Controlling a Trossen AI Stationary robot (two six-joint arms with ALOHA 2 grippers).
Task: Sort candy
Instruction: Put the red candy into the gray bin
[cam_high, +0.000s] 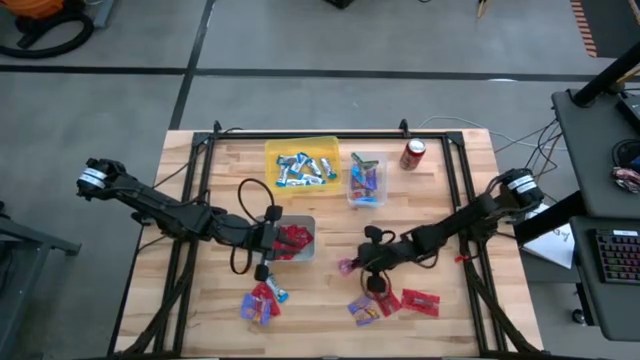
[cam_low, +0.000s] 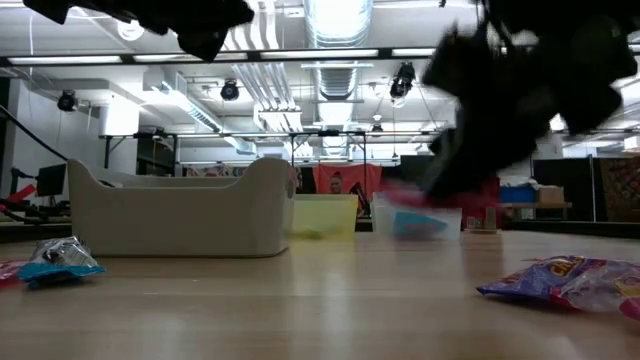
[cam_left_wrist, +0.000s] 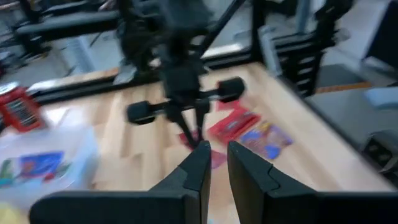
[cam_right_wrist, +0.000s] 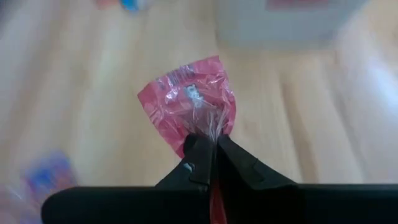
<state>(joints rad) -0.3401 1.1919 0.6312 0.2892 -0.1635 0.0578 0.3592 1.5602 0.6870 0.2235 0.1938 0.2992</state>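
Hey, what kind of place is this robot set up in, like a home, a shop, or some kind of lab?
Most likely a lab or industrial workshop, not a home. The low view shows exposed ceiling ducts with hanging lights, the high view shows a bare concrete floor around the wooden table, and a desk with a keyboard stands beside it.

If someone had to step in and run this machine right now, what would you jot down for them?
Right gripper: shut on a pink packet, held above mid-table.
Left gripper: nearly shut, empty, at the grey bin.
Sorted so far: red packets in the grey bin, blue-silver bars in the yellow bin, purple-blue packets in the clear bin.
Left to sort: a small pile near the front left, another near the front right. The held packet is not yet in a bin.
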